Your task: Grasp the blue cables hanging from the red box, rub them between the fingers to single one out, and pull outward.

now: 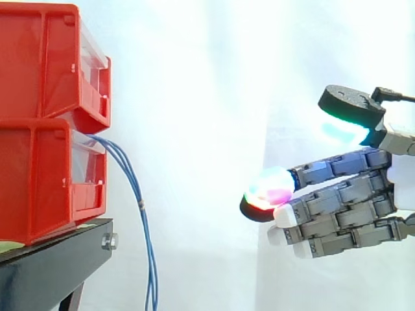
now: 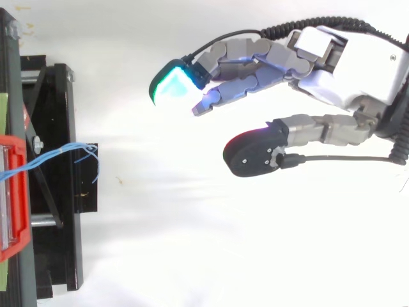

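Two red bins are stacked at the left on a black stand (image 1: 58, 249). From the front of the lower red bin (image 1: 45, 181) a bundle of thin blue cables (image 1: 137, 194) arcs out and hangs down past the stand's edge; in the top view the blue cables (image 2: 61, 155) run right from the red bin (image 2: 14, 192). My hand (image 1: 343, 201) is well to the right of the cables, apart from them, fingers stretched toward them and thumb held above. The hand (image 2: 332, 64) is open with nothing between its glowing pads.
A white curtain backs the scene. The black stand (image 2: 54, 192) with its bolts and crossbars lies at the left edge. A wide gap separates the hand from the hanging cables.
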